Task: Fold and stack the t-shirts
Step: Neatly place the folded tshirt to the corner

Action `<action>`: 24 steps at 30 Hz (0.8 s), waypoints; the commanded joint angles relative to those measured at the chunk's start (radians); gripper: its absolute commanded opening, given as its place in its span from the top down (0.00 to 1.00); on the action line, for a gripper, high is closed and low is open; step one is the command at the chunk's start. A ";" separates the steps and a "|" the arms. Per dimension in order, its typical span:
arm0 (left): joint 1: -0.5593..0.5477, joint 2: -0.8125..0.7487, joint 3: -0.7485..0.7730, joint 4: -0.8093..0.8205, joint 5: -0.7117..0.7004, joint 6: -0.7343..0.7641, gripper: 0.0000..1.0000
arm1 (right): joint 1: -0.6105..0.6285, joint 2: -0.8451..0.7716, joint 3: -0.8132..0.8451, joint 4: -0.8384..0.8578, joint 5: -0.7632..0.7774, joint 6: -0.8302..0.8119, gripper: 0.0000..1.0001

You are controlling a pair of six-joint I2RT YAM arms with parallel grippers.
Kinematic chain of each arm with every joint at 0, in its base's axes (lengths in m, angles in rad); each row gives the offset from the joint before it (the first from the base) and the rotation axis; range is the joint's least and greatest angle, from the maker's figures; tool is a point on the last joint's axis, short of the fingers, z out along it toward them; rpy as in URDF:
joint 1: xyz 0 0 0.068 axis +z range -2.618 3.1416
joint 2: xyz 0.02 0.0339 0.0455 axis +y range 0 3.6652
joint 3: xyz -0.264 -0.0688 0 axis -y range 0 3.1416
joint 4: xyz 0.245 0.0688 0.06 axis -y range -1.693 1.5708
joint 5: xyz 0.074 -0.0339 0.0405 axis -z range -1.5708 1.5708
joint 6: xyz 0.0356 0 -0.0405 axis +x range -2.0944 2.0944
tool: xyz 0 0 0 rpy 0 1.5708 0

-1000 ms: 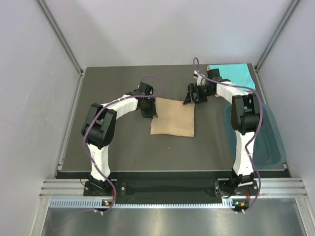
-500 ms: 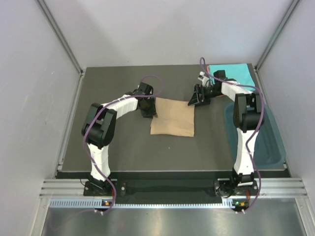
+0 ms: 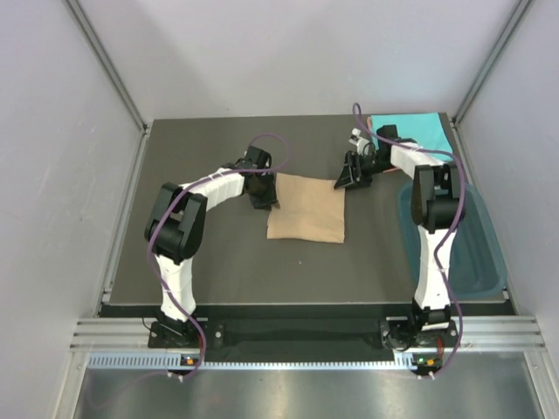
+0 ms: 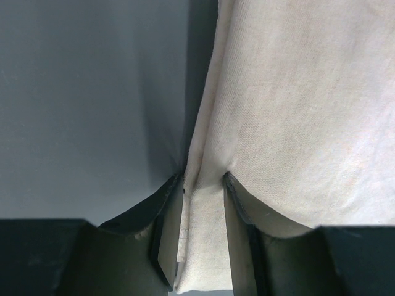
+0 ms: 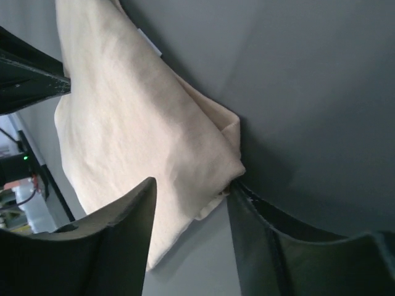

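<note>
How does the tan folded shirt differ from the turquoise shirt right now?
The tan folded cloth shirt lies mid-table; the turquoise cloth shirt sits at the far right corner. The left tool straddles the tan shirt's edge and the right tool straddles its corner; neither touches the turquoise shirt. Both lie flat on the dark table.

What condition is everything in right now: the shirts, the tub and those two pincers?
tan t-shirt: folded, flat on the table.
turquoise t-shirt: lying flat in the far right corner.
tub: upright at the table's right edge.
left pincer: part open, astride the tan t-shirt's edge.
right pincer: open, jaws astride the tan t-shirt's corner.
</note>
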 commanded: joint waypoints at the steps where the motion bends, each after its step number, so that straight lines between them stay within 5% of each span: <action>1: 0.005 -0.029 0.026 -0.062 -0.004 0.010 0.62 | 0.008 0.053 0.016 -0.046 0.083 -0.044 0.52; 4: 0.003 -0.091 0.098 -0.153 0.027 0.022 0.62 | 0.006 0.054 0.032 -0.049 0.061 -0.044 0.68; 12: 0.002 -0.552 0.084 -0.244 0.071 0.169 0.60 | 0.008 0.047 0.022 -0.025 0.082 -0.037 0.97; 19: 0.003 -1.015 -0.292 -0.126 -0.011 0.202 0.59 | 0.009 0.013 -0.004 0.008 0.128 -0.034 1.00; 24: 0.003 -1.183 -0.469 -0.080 -0.057 0.225 0.59 | 0.009 -0.028 -0.050 0.071 0.175 -0.013 1.00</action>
